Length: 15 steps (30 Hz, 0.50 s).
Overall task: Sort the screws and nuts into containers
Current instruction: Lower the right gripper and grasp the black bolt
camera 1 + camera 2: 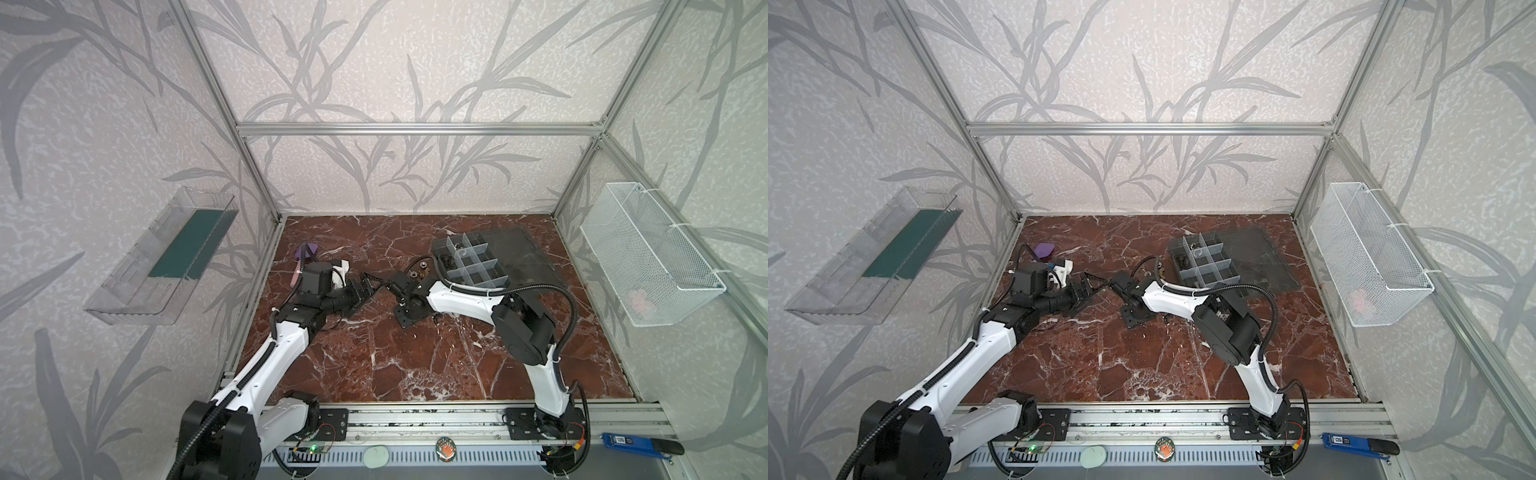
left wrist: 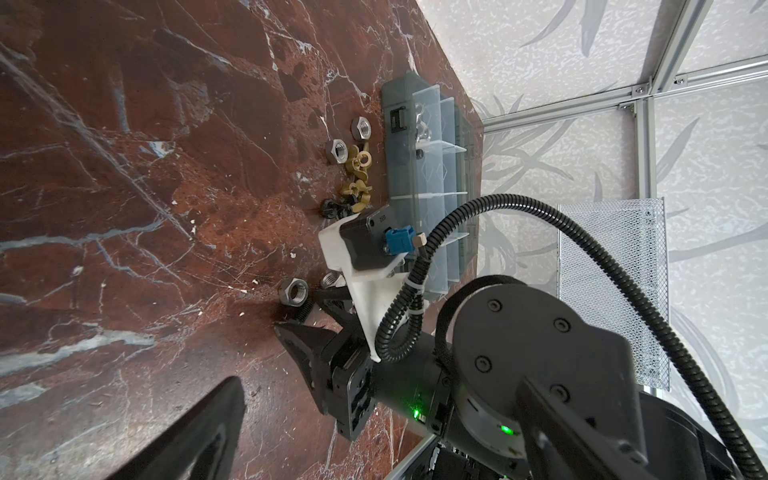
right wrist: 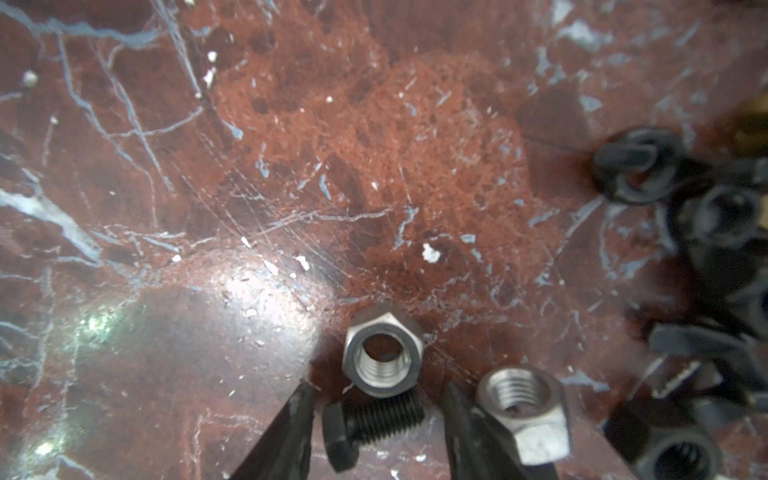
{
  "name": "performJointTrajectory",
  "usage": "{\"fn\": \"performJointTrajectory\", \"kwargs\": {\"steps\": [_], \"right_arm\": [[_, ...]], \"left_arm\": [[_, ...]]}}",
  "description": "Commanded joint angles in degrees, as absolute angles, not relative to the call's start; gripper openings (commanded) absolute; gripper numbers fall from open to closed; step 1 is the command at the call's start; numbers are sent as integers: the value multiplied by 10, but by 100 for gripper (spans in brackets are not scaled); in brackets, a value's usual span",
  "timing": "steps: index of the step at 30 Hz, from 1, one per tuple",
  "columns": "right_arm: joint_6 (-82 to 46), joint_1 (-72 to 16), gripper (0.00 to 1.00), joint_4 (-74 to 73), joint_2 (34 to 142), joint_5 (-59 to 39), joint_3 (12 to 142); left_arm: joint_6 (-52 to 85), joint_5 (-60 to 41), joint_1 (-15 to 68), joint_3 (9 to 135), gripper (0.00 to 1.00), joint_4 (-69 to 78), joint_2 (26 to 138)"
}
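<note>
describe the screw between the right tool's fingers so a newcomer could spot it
Find the grey box at the table's right rear; loose hardware lies beside it. There the right tool straddles a short screw lying on its side. Unlike the silver nut past it, it is black, with a hex head and threaded shank.

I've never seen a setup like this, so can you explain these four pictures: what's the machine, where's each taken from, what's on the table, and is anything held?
It is two robot arms, each ending in a two-fingered gripper. Two pictures look down from overhead; the other two come from cameras on the arms' wrists. On the red marble table lie loose nuts and a black screw, beside an open divider box. The right gripper straddles the screw with its fingers apart, not gripping it. The left gripper is open and empty.
</note>
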<state>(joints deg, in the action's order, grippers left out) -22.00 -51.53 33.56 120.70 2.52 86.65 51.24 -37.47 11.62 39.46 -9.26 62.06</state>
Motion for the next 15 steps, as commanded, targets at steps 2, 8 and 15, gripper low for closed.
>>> {"fn": "performJointTrajectory", "kwargs": {"steps": [2, 8, 15], "right_arm": [[-218, -512, 40, 337, 1229, 15, 861], [-217, -511, 32, 342, 1222, 18, 865], [-216, -498, 26, 348, 1210, 9, 875]], "left_arm": [[517, -380, 115, 392, 99, -87, 619], [517, -379, 115, 393, 99, -86, 622], [518, -377, 115, 396, 99, -87, 622]]}}
